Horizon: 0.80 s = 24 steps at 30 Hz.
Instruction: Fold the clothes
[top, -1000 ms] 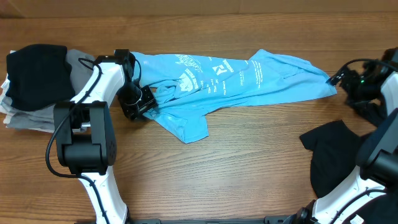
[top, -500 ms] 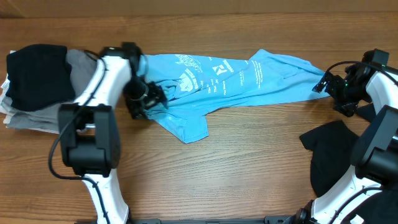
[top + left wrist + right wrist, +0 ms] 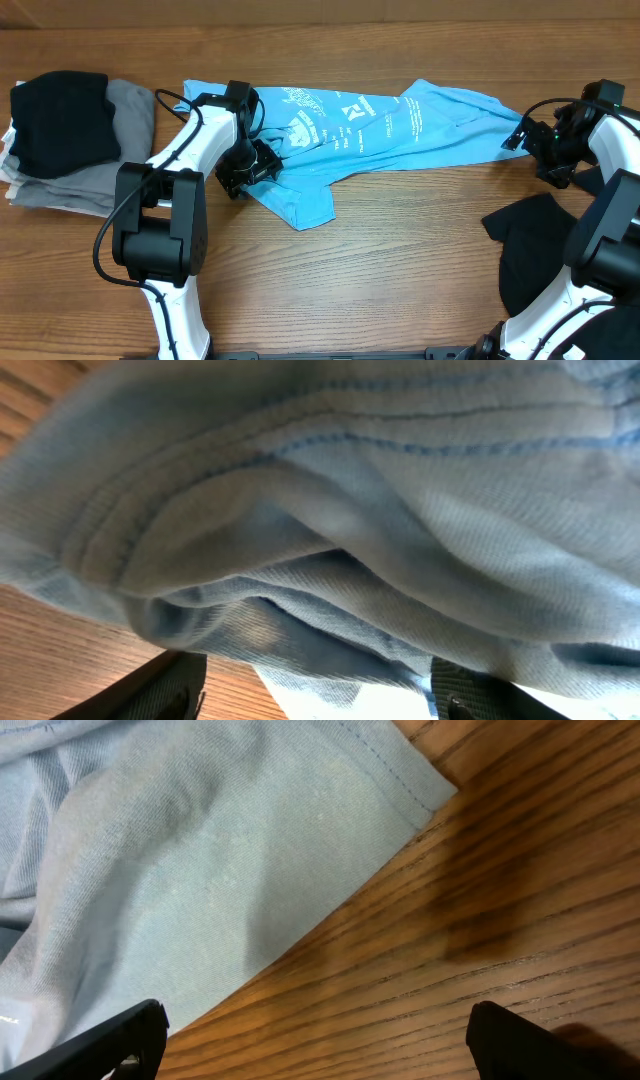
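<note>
The sky-blue T-shirt point(image 3: 400, 125) with white print lies crumpled lengthwise across the far middle of the table. My left gripper point(image 3: 255, 165) is open, its fingers spread over the bunched left part of the shirt. In the left wrist view point(image 3: 320, 690) folded blue fabric point(image 3: 350, 510) fills the frame just above the fingers. My right gripper point(image 3: 525, 138) is open at the shirt's right corner. In the right wrist view point(image 3: 320, 1040) it hovers over bare wood, beside the hemmed corner point(image 3: 180, 870). A plain black garment point(image 3: 535, 250) lies crumpled at the right.
A stack of folded clothes sits at the far left, with a black piece point(image 3: 60, 120) on top of grey ones point(image 3: 130, 110). The wooden table point(image 3: 400, 260) extends toward the front. The arm bases stand at the front left and front right.
My left gripper has moved right along the shirt's left end, uncovering the shirt's left edge. My right gripper moved left to the shirt's right corner, then stayed still.
</note>
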Each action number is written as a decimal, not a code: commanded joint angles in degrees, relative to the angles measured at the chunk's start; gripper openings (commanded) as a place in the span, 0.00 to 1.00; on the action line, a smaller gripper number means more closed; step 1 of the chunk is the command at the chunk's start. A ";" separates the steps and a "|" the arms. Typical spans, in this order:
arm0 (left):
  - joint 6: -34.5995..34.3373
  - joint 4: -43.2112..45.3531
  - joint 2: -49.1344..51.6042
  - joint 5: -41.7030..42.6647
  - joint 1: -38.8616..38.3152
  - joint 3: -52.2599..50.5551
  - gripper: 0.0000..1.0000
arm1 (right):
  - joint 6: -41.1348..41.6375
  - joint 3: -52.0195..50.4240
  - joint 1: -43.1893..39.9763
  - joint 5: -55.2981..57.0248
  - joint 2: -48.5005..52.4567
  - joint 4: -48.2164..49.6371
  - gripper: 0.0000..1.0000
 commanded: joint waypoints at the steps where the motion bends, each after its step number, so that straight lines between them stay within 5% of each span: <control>1: -1.90 0.04 -0.81 -2.45 0.22 -0.26 0.73 | -1.38 -0.15 -0.15 0.83 -1.46 0.13 1.00; 7: -2.73 1.90 -0.81 -3.54 0.22 -1.79 0.66 | -1.38 -0.15 -0.15 1.20 -1.46 -0.04 1.00; 14: -2.45 2.58 -0.81 -4.63 -0.22 -3.37 0.19 | -1.38 -0.15 -0.15 1.20 -1.46 -0.13 1.00; 17: -2.43 1.27 -0.81 -4.61 -0.22 -3.34 0.19 | -1.38 -0.15 -0.15 1.22 -1.46 -0.48 1.00; 19: -0.85 0.15 -0.81 -4.61 -0.22 -3.34 0.30 | -1.38 -0.15 -0.15 1.20 -1.46 -0.48 1.00; 24: 1.44 -3.30 -0.81 -5.29 -0.22 -3.34 0.30 | -1.38 -0.15 -0.15 1.20 -1.46 -0.50 1.00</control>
